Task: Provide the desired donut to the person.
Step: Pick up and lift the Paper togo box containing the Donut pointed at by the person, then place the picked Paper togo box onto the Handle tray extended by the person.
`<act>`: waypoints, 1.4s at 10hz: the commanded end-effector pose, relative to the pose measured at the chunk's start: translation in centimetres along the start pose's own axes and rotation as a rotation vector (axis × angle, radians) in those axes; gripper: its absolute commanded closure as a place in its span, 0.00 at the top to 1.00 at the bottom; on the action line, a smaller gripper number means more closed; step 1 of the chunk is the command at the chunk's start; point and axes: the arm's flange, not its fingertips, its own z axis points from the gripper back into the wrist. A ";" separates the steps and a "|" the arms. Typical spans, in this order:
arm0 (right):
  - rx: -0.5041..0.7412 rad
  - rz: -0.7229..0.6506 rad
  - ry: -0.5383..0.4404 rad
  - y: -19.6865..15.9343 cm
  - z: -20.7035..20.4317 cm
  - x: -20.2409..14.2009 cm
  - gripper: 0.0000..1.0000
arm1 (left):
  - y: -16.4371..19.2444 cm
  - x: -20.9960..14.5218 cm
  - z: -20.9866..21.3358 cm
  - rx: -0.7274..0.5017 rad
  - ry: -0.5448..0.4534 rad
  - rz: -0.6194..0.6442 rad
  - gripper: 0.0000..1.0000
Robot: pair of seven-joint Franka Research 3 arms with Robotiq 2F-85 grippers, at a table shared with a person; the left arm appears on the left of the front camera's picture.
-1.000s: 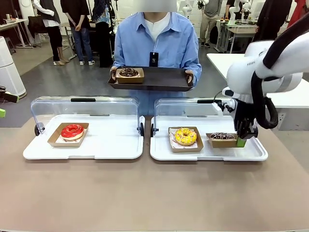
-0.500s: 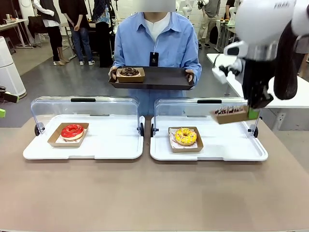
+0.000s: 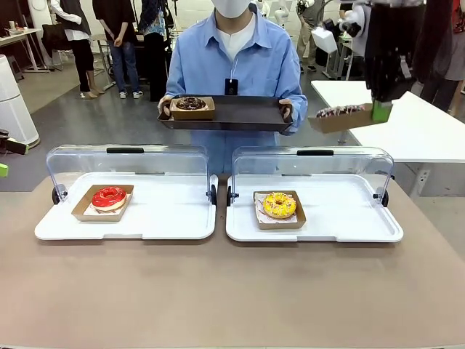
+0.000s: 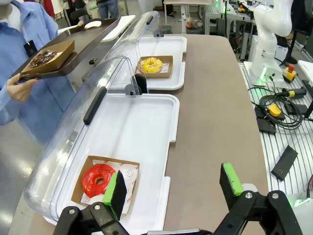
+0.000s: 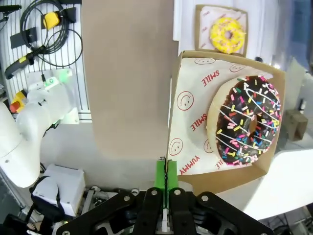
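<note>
Right gripper (image 3: 381, 110), clamping brown cardboard box (image 3: 340, 119) holding chocolate sprinkled donut (image 5: 247, 122), is carrying it aloft; next: probably lowering onto dark tray (image 3: 243, 125) held by the person (image 3: 232, 62).

A big brown table (image 3: 232, 291) fills the bottom half of the frame. A flat white plastic tray (image 3: 171, 214) lies on it at the middle left. A second white plastic tray (image 3: 341, 218) lies just beside it, middle right. Each has a clear lid (image 3: 127, 158) standing open at the back.

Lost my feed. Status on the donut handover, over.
Right pincer shut on box edge, chocolate donut raised, right of person's tray. Left pincer open, empty. Nothing between box and tray.
</note>
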 end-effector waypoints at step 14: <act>0.014 -0.005 0.007 0.5 -0.9 -0.3 0.00 | -0.1 0.0 0.2 0.000 -0.004 -0.004 1.00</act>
